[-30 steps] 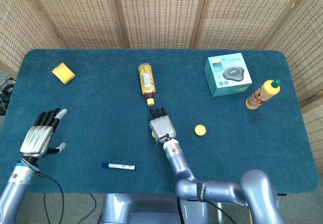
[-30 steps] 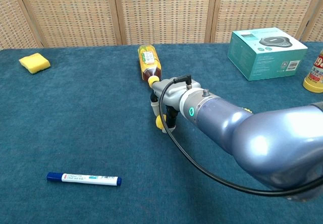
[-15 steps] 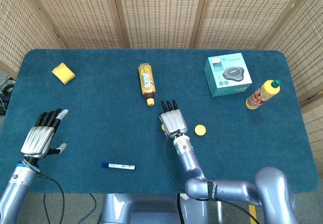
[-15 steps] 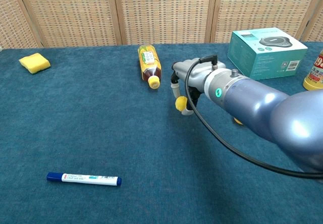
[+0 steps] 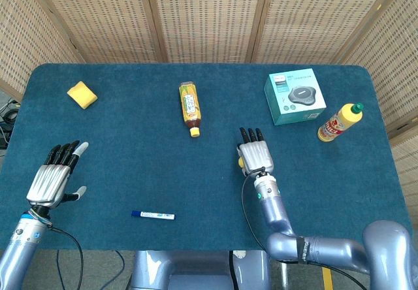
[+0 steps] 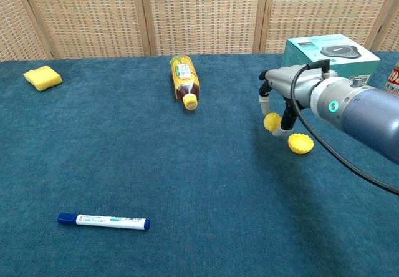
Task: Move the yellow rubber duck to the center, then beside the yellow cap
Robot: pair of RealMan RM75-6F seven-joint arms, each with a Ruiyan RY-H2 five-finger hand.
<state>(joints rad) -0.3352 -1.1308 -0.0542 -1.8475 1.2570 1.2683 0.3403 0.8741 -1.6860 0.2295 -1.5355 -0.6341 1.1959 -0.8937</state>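
Right robot hand (image 6: 280,105) pinching yellow rubber duck (image 6: 272,121) just above counter (image 6: 124,165), close beside yellow cap (image 6: 300,143); centre step judged done, only set-down and release remaining; left robot hand (image 5: 53,176) spread, idle

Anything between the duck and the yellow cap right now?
The right hand's thumb tip. The right robot hand holds the duck just left of the yellow cap, with its pale thumb tip in the gap between them.
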